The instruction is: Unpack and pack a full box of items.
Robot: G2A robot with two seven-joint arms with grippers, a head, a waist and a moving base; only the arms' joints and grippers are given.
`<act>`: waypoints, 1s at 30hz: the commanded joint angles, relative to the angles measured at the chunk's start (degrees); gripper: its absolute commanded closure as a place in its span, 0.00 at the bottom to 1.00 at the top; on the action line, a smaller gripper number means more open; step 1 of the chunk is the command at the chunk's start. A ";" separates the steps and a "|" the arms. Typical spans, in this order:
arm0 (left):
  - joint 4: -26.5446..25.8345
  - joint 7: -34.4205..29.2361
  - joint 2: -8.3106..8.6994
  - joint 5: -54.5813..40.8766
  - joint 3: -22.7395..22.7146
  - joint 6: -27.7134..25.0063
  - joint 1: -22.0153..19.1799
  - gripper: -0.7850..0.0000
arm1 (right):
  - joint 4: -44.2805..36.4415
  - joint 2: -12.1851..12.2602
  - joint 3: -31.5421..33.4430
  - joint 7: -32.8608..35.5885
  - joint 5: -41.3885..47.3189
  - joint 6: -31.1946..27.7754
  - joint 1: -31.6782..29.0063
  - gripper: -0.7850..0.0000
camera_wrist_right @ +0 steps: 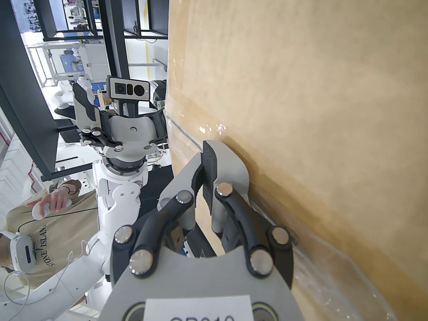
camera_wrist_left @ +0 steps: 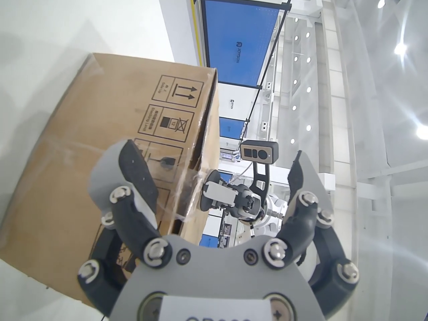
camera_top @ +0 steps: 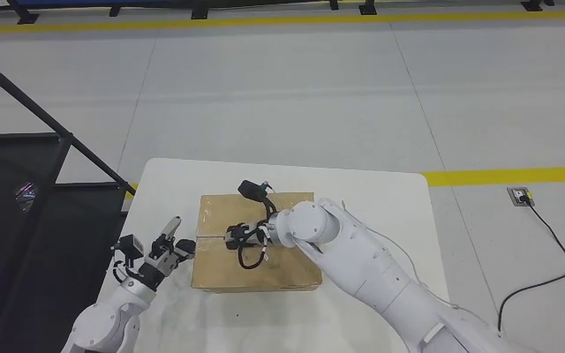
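Squarely on the white table (camera_top: 380,190) sits the closed brown cardboard box (camera_top: 221,269), its flaps sealed with clear tape. The right gripper (camera_wrist_right: 209,168) lies over the box's top at the taped centre seam, its two fingers pressed together with no gap. The left gripper (camera_wrist_left: 215,162) hangs just beside the box's side wall, fingers spread wide and holding nothing. That wall carries black handling symbols (camera_wrist_left: 170,108): paired arrows and a crossed-out stack among them. Their small lettering is too fine to make out.
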 commanded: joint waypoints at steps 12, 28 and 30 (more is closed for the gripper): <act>0.14 0.48 -0.05 -2.96 -2.20 -0.97 0.08 0.00 | 0.35 0.56 2.35 4.98 -2.58 0.45 0.00 1.00; -2.39 -0.95 0.00 -3.44 -3.03 -0.56 0.29 0.00 | -18.38 8.58 15.93 8.38 -14.63 10.45 -11.39 1.00; -2.73 -1.01 0.01 -3.35 -3.09 -0.53 0.33 0.00 | -21.08 9.56 18.15 8.96 -15.96 11.96 -13.27 1.00</act>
